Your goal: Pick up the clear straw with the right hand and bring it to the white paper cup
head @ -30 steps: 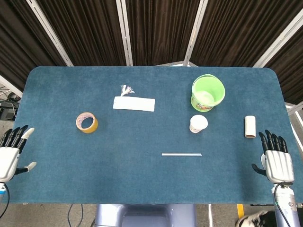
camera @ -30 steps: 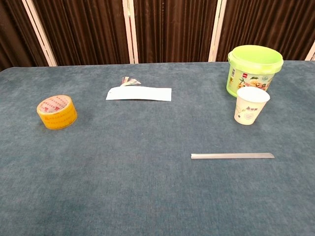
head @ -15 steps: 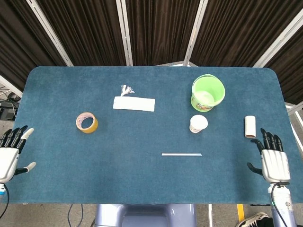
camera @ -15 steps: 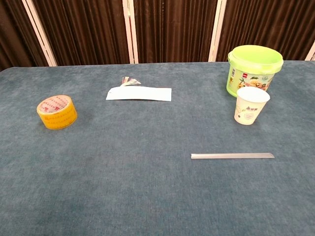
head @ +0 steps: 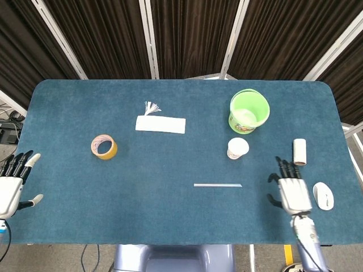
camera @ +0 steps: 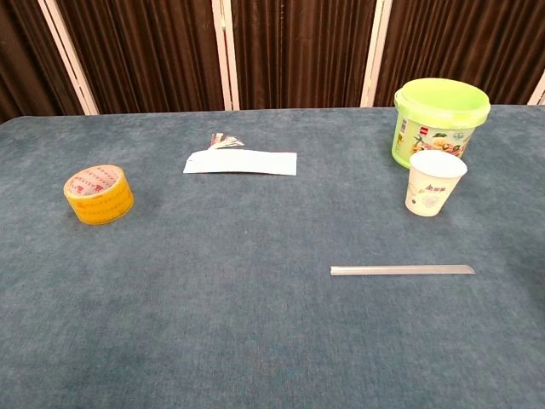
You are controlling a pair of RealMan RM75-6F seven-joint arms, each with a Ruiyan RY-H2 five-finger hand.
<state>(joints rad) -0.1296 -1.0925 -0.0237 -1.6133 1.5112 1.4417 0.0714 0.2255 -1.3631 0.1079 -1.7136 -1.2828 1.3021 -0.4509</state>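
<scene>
Clear straw [head: 218, 185] lies flat mid-table, just in front of white paper cup [head: 237, 148]; green bucket [head: 248, 110] behind cup. Right hand [head: 293, 193] sits right of straw, fingers apart, holding nothing, w/ cardboard tube [head: 299, 152] & white mouse [head: 323, 195] nearby. Left hand [head: 11, 184] at left edge, fingers spread, empty. Tape roll [head: 104, 147] well apart.

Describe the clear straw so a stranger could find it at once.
Start at the green bucket at the far right of the blue table; the white paper cup stands just before it. Nearer still lies the clear straw, flat: the only thin, see-through stick there.
</scene>
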